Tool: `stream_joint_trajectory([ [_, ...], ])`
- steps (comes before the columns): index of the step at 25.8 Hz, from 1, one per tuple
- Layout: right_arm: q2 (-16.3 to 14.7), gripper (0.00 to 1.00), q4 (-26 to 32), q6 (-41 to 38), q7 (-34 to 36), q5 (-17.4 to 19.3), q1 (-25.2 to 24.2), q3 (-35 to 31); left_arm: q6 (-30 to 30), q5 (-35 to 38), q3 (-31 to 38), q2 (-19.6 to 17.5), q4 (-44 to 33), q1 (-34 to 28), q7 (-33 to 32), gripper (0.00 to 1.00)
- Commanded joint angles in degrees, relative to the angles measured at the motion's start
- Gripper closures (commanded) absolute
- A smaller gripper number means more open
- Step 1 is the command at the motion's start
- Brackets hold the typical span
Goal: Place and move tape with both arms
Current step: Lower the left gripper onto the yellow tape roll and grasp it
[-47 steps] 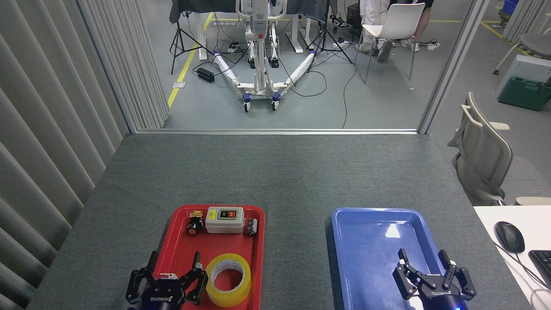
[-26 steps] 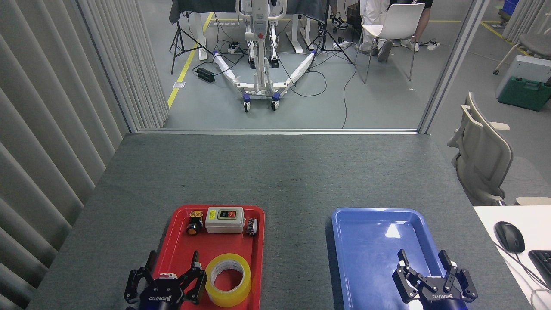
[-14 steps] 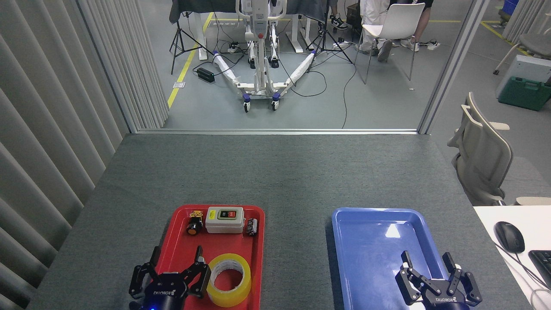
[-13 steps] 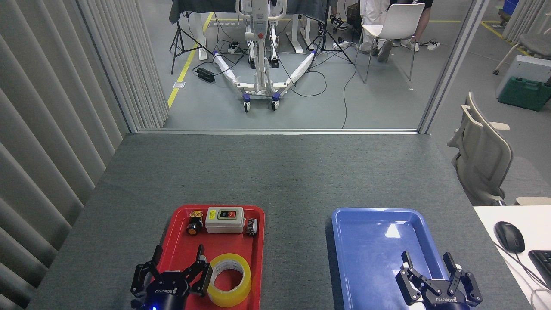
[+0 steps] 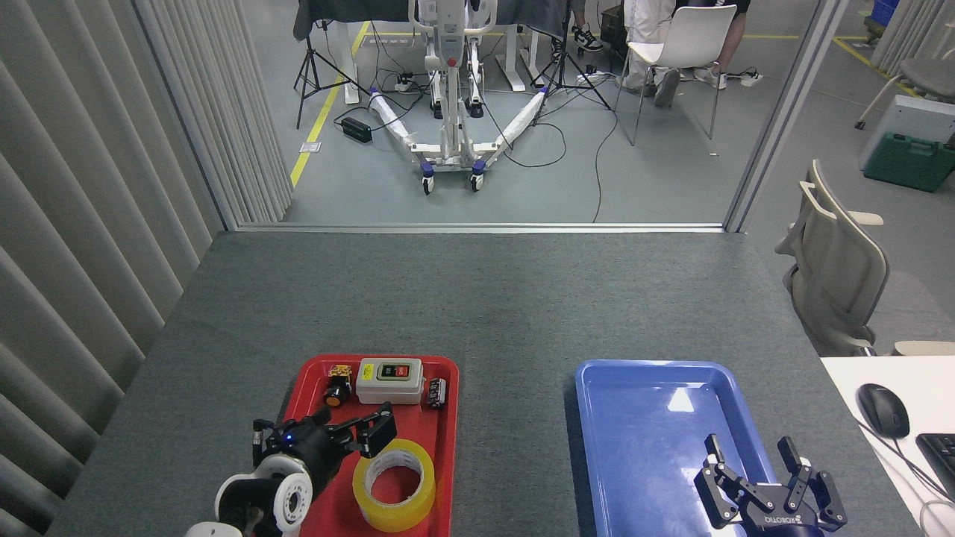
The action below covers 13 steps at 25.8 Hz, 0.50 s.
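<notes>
The tape (image 5: 373, 512), a wide yellow roll with a white core, lies flat in the near right part of the red tray (image 5: 406, 419). My left gripper (image 5: 379, 432) is turned sideways, fingers pointing right, and hangs open just over the roll's far left rim; I cannot tell whether it touches the roll. My right gripper (image 5: 753, 453) stands open with nothing between its fingers, over the near right corner of the blue tray (image 5: 642, 447), which holds nothing.
A grey switch box (image 5: 389, 380), a small orange-tipped button (image 5: 336, 392) and a small black part (image 5: 436, 393) line the red tray's far end. A white desk with a mouse (image 5: 883, 410) stands right of the table. Curtains hang on the left.
My left arm has swung forward and turned, so its fingers now point right over the tape's far rim instead of up beside it. The right gripper rose slightly higher. The tape has not moved.
</notes>
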State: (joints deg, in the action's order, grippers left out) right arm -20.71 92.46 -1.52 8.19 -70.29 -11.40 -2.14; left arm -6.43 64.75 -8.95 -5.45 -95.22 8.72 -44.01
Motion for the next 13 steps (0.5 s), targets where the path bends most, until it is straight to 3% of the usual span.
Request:
stream_joint_trajectory([
  [1, 0.1, 0.00, 0.0, 0.0, 0.0, -0.1, 0.0, -0.1, -0.2, -0.9, -2.3, -2.1, 0.6, 4.7, -16.4, 0.00],
  [5, 0.1, 0.00, 0.0, 0.0, 0.1, -0.2, 0.0, -0.1, -0.2, -0.9, -3.8, -2.0, 4.7, 10.9, -36.7, 0.00],
  [7, 0.1, 0.00, -0.1, 0.0, 0.1, -0.3, 0.0, -0.1, -0.4, -0.9, -4.1, -1.9, 8.4, 12.9, -42.7, 0.00],
  [13, 0.3, 0.00, -0.1, -1.7, 0.1, -1.3, 0.1, -1.7, -0.3, -0.9, -4.6, -1.7, 11.0, 14.5, -44.1, 0.00],
])
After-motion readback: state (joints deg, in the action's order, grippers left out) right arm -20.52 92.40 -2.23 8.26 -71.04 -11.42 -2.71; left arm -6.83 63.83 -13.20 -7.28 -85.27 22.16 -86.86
